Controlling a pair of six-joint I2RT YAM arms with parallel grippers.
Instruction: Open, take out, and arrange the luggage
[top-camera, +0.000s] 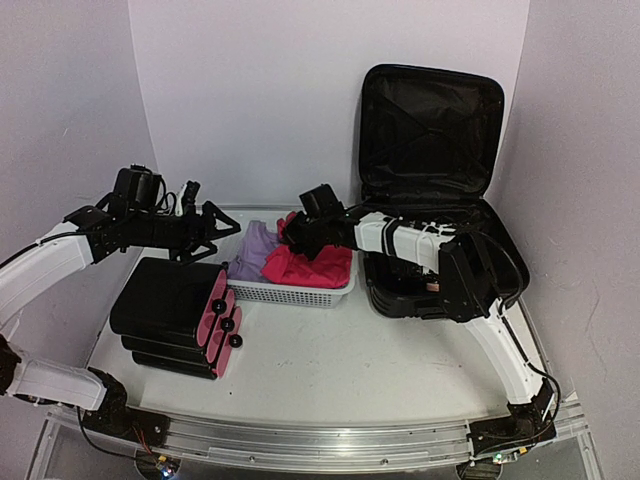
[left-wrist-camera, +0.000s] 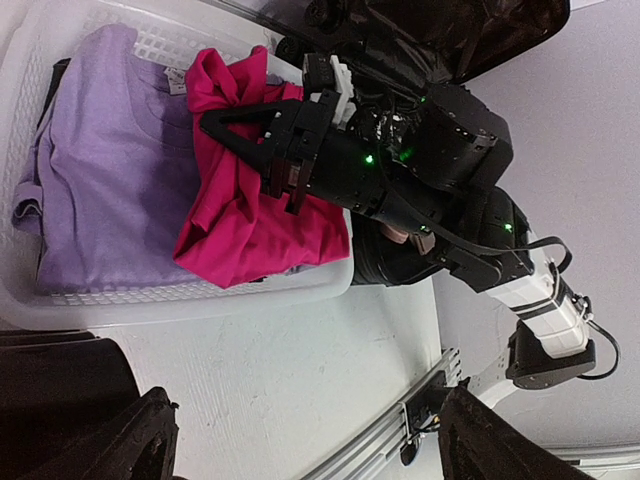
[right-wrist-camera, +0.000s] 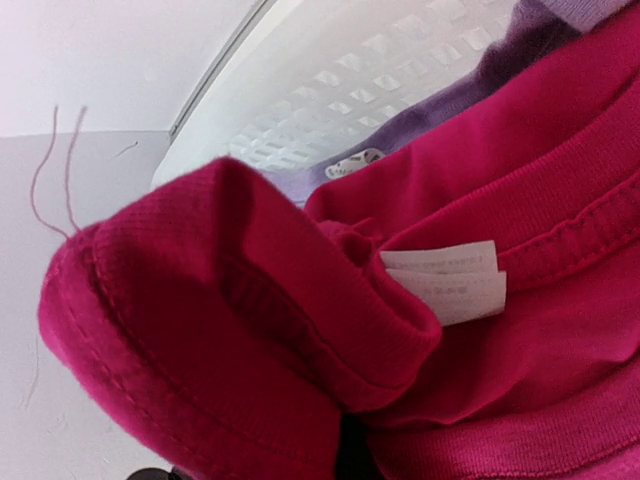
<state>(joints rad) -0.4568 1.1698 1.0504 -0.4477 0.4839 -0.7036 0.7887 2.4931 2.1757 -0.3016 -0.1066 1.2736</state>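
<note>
I am working the take-out-and-arrange step. My right claw (top-camera: 297, 237) is reaching toward 9 o'clock from the luggage (top-camera: 430, 130) and is pinching a bunched fold of the pink shirt (top-camera: 308, 266), pads pressed together on the cloth. It is holding that fold over the 3 o'clock end of the white basket (top-camera: 290, 294). A purple shirt (top-camera: 255, 248) is lying in the basket just beside it, toward 9 o'clock. My left claw (top-camera: 222, 243) is hanging spread wide and gripping nothing, above the smaller black case (top-camera: 165, 300) at 9 o'clock and pointing toward the basket.

The luggage is sitting at 2 o'clock on the table, well back and to the right of the basket. It is already open. Its lid is standing upright against the back wall, fabric lining facing me at 6 o'clock, and the lower shell is lying flat with its mouth facing up. The hinge line is running roughly from 9 to 3 o'clock, tipped slightly toward 4. I am taking that as the long axis, though the lid is looking nearly square from here, so I am not sure.

I am judging that the next move calls for lowering the pink cloth fully inside the basket walls, then spreading the claw and lifting clear without dragging a fold over the rim. My right arm is hiding most of the lower shell, so I am not telling what is left inside.
</note>
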